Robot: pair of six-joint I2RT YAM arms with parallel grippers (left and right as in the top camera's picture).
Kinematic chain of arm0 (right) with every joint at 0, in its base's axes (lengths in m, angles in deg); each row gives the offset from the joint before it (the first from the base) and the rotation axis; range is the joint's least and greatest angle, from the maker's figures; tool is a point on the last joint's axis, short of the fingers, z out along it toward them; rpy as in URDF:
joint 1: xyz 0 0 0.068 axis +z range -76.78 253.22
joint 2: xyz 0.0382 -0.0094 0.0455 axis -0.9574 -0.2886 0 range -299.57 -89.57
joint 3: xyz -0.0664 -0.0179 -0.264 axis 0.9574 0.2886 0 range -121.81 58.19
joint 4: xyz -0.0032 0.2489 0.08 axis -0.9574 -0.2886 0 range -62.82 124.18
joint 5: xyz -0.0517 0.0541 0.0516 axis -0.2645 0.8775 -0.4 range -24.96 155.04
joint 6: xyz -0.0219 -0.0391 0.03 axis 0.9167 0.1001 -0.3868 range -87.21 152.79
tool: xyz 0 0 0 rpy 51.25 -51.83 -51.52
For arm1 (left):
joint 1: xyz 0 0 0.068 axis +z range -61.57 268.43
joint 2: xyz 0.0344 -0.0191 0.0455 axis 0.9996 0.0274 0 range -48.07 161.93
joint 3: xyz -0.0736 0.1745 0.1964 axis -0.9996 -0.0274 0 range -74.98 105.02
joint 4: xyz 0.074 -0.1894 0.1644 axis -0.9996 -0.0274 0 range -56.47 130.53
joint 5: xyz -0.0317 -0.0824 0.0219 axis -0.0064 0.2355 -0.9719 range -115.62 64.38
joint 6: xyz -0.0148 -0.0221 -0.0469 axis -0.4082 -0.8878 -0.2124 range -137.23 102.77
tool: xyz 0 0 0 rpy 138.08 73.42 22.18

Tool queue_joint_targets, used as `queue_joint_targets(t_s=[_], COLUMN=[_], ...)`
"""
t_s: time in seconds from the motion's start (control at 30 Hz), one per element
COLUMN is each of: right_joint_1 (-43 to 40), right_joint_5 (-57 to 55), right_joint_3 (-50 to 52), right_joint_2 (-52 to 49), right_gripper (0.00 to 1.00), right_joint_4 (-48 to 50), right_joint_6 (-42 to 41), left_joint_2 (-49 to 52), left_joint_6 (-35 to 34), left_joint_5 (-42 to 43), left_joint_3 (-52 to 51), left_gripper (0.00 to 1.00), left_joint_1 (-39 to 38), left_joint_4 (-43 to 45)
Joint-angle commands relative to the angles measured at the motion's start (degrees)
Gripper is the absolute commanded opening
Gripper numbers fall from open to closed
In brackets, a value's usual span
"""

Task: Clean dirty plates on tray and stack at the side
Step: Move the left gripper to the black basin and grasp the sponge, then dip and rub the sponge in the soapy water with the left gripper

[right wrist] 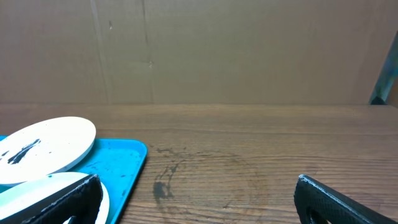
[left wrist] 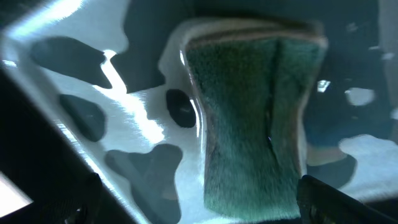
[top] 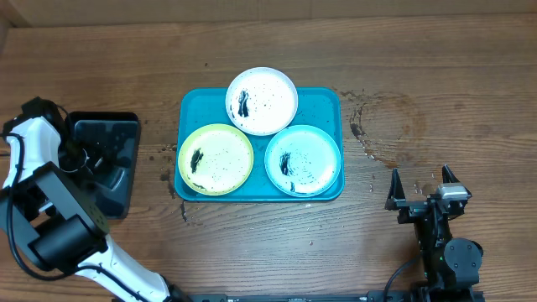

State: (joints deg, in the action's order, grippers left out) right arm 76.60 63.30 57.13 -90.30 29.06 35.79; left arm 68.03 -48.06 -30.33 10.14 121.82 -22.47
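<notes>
The turquoise tray [top: 321,102] sits mid-table and holds three smeared plates: white [top: 262,101] at the back, yellow-green [top: 216,158] front left, pale aqua [top: 303,159] front right. My left gripper [top: 88,157] is down in a black glossy tray. In the left wrist view its fingers [left wrist: 199,208] are open on either side of a green sponge [left wrist: 255,118] lying there. My right gripper [top: 422,189] is open and empty over bare table right of the tray. The right wrist view shows its fingers [right wrist: 199,205], the white plate [right wrist: 43,149], the aqua plate [right wrist: 37,190] and the tray corner [right wrist: 121,165].
The black glossy tray [top: 117,130] stands left of the turquoise tray; its wet, reflective floor [left wrist: 74,99] fills the left wrist view. A dark ring stain [top: 382,126] marks the wood right of the turquoise tray. A cardboard wall [right wrist: 199,50] closes the far side.
</notes>
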Motion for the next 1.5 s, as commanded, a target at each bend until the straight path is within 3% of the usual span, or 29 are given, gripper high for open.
queue_joint_targets(t_s=[0.0,0.3,0.37,0.5,0.53,0.7,0.87,1.0,1.07,1.17,1.2,1.23,1.33,1.47], right_joint_1=[-0.3,-0.3,-0.3,-0.3,-0.3,-0.3,-0.3,-0.3,-0.3,-0.3,-0.3,-0.3,-0.3,-0.3], right_joint_5=[-0.1,-0.1,-0.1,-0.1,-0.1,-0.1,-0.1,-0.1,-0.1,-0.1,-0.1,-0.1,-0.1,-0.1], right_joint_3=[0.6,0.6,0.6,0.6,0.6,0.6,0.6,0.6,0.6,0.6,0.6,0.6,0.6,0.6], right_joint_2=[0.6,0.6,0.6,0.6,0.6,0.6,0.6,0.6,0.6,0.6,0.6,0.6,0.6,0.6], right_gripper=[1.0,1.0,1.0,1.0,1.0,1.0,1.0,1.0,1.0,1.0,1.0,1.0,1.0,1.0], right_joint_4=[0.4,0.4,0.4,0.4,0.4,0.4,0.4,0.4,0.4,0.4,0.4,0.4,0.4,0.4], right_joint_6=[0.0,0.0,0.0,0.0,0.0,0.0,0.0,0.0,0.0,0.0,0.0,0.0,0.0,0.0], left_joint_2=[3.3,6.4,6.4,6.4,6.4,6.4,6.4,6.4,6.4,6.4,6.4,6.4,6.4,6.4], left_joint_6=[-1.1,-0.9,-0.9,-0.9,-0.9,-0.9,-0.9,-0.9,-0.9,-0.9,-0.9,-0.9,-0.9,-0.9], left_joint_5=[4.5,5.8,5.8,5.6,5.6,5.2,3.7,3.7,3.7,3.6,3.6,3.6,2.8,0.4], left_joint_3=[0.9,0.9,0.9,0.9,0.9,0.9,0.9,0.9,0.9,0.9,0.9,0.9,0.9,0.9], left_gripper=[1.0,1.0,0.95,0.74,0.73,0.41,0.34,0.04,0.04,0.04,0.09,0.27,1.0,1.0], left_joint_1=[0.1,0.1,0.1,0.1,0.1,0.1,0.0,0.0,0.0,0.0,0.0,0.0,0.0,0.0], left_joint_4=[0.0,2.0,2.2,2.2,2.4,2.6,3.0,3.0,3.1,3.3,3.5,3.6,4.2,6.8])
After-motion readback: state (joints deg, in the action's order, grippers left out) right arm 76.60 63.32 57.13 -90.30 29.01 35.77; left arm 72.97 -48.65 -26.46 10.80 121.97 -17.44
